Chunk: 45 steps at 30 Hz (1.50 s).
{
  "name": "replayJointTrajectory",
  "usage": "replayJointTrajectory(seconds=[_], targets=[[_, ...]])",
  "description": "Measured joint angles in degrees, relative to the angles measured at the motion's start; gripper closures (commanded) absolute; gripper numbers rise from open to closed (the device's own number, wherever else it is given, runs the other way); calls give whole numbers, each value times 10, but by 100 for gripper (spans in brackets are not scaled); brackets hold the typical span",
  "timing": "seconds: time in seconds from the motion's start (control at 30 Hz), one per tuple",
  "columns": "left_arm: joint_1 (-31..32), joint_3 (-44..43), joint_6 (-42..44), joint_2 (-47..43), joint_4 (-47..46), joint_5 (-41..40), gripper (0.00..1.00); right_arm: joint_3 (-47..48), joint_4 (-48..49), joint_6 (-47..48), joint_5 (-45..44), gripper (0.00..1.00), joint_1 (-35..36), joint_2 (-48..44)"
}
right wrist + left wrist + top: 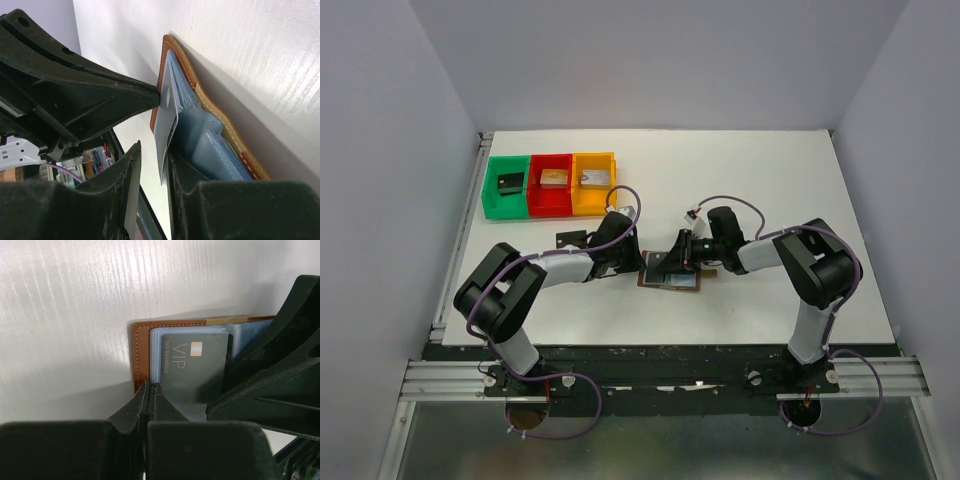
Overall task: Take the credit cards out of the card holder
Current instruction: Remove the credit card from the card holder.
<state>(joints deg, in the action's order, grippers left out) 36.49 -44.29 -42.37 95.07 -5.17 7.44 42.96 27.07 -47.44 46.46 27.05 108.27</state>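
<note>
Leather card holder [140, 355] pinched in shut left hand [150, 392], grey credit card [167, 120] loosely straddled by half-open right hand [154, 152]: clamp, then pull free.

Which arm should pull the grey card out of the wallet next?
Right, probably. The right pincer stands open around the card, while the left pincer is shut at the edge of the wallet.

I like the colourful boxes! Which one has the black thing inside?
The green bin, leftmost in the row. Its block is black; those in the red bin and orange bin are pale.
</note>
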Motion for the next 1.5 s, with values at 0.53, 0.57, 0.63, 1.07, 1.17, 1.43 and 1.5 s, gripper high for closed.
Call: replayJointTrajectory(seconds=[0.53, 0.57, 0.63, 1.07, 1.17, 1.43, 1.5], targets=[[0, -3, -6, 4, 0, 1, 100, 0, -54, 30, -9, 68, 0, -35], [0, -3, -6, 4, 0, 1, 100, 0, -58, 31, -10, 68, 0, -38], [0, -5, -6, 6, 0, 1, 100, 0, -64, 36, -10, 68, 0, -45], [0, -9, -7, 9, 2, 3, 100, -8, -86, 51, -17, 72, -9, -65], [0, -9, -7, 9, 2, 3, 100, -10, -91, 55, -19, 73, -13, -72], [-1, -9, -7, 9, 2, 3, 100, -16, -92, 57, -19, 78, -17, -78], [-1, -9, -7, 9, 2, 3, 100, -17, -92, 58, -21, 80, -17, -78]])
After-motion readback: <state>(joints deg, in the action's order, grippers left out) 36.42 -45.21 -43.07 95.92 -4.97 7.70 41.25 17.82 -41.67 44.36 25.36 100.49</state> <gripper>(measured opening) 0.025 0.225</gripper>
